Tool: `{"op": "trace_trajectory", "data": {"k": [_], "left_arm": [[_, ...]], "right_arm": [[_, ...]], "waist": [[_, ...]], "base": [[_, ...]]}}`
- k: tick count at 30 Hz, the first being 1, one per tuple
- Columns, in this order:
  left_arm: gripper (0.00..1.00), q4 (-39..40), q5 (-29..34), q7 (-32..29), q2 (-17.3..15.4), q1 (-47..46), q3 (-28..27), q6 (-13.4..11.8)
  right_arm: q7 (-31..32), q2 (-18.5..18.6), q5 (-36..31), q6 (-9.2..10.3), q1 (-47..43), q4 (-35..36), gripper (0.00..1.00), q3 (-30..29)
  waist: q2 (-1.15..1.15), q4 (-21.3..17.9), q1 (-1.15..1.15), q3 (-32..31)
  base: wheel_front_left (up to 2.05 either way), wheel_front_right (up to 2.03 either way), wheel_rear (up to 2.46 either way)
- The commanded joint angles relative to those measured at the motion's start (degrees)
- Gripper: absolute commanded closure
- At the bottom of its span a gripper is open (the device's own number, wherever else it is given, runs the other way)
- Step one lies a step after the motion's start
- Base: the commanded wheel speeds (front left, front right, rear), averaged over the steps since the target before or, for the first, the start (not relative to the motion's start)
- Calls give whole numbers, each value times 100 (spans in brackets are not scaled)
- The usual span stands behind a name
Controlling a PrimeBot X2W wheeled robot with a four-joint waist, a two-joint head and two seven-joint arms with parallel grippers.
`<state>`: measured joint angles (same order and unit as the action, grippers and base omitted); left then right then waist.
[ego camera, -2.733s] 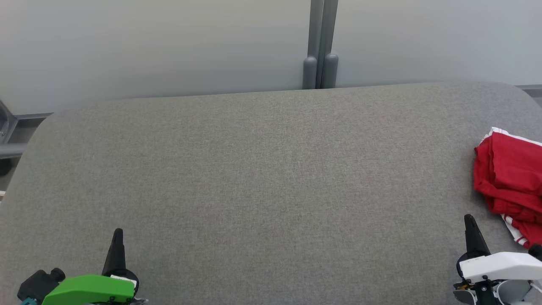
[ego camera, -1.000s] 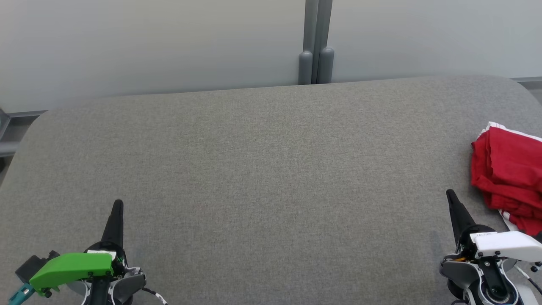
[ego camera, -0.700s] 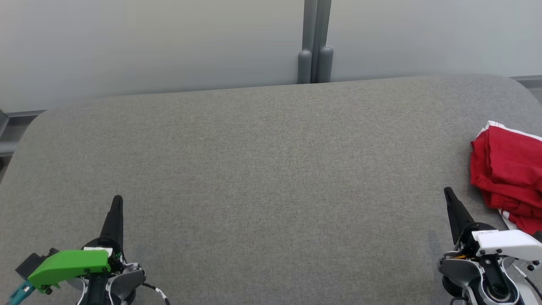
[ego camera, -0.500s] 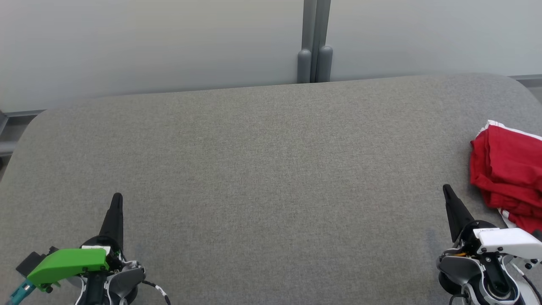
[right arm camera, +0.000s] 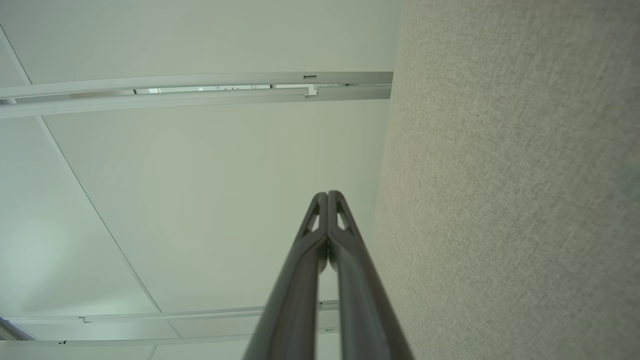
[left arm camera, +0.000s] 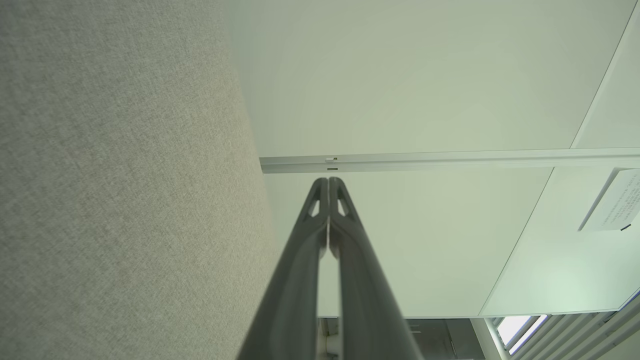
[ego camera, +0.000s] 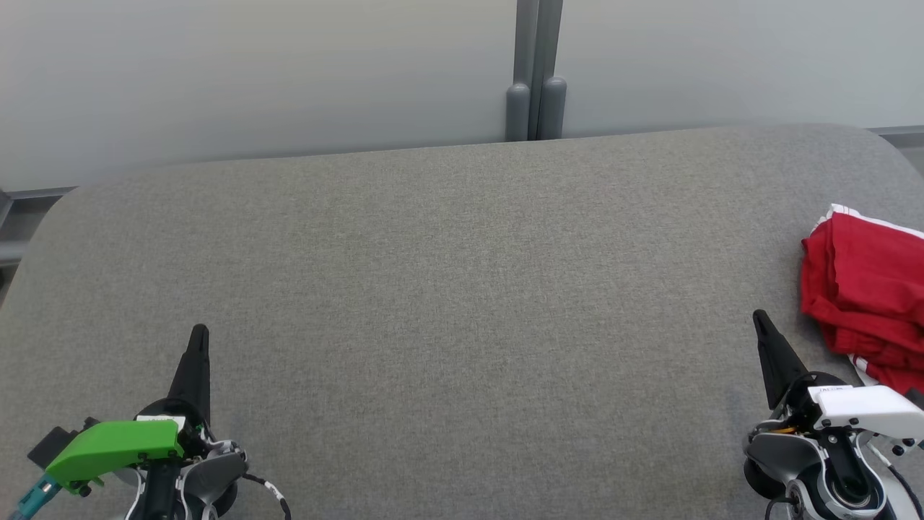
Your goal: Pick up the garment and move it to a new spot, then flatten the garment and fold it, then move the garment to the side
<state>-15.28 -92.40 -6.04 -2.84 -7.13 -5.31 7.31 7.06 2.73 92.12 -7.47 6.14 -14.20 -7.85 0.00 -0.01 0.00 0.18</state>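
Head view: looking down on a grey worktop [ego camera: 433, 289] and finding the red garment [ego camera: 863, 289] bunched at the right edge of the frame, cut off by that edge, with white trim [ego camera: 866, 220] peeking out at top and bottom. Running its longer side up and down the frame, as far as can be told. Lying up and to the right of the right jaws at lower right, near them but not touching. Sitting well apart from the left jaws at lower left, right across the worktop. Judging the right arm much the nearer. Showing each pair of jaws as one dark spike pointing up the frame, pressed together, gripping nothing. Reading the bundle two ways: a loose heap waiting to be lifted, or a rough fold already parked at the side. Not settling which from this.

Left wrist view: looking along the left fingers [left arm camera: 297, 280], meeting at their tips, so jaws pinched tight and empty. Catching worktop fabric down the left of the frame and pale wall panels [left arm camera: 400, 75] beyond.

Right wrist view: looking along the right fingers [right arm camera: 297, 290], likewise closed tip to tip, empty. Catching worktop down the right of the frame. Taking the garment's bearing from the head view, and the tip-to-tip contact from the wrist views.
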Motion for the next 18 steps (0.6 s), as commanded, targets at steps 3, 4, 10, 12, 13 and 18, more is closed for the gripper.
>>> {"op": "trace_trajectory", "data": {"k": [3,4,10,12,13,18], "left_arm": [[100,7,-4,-24,1,-79,-13,34],[100,7,-5,-24,1,-79,-13,34],[100,7,-5,-23,1,-79,-13,34],[100,7,-5,-23,1,-79,-13,34],[100,7,-5,-23,1,-79,-13,34],[100,8,-5,-23,1,-79,-12,34]], "right_arm": [[19,30,28,-4,31,25,100,8],[19,30,28,-4,31,24,100,8],[19,30,28,-4,31,24,100,8],[19,30,28,-4,31,24,100,8],[19,30,28,-4,31,24,100,8],[19,30,28,-4,31,24,100,8]], "waist": [[0,0,0,0],[0,0,0,0],[0,0,0,0],[0,0,0,0],[0,0,0,0],[0,0,0,0]], "base": [[0,0,0],[0,0,0],[0,0,0],[0,0,0],[0,0,0],[0,0,0]]}}
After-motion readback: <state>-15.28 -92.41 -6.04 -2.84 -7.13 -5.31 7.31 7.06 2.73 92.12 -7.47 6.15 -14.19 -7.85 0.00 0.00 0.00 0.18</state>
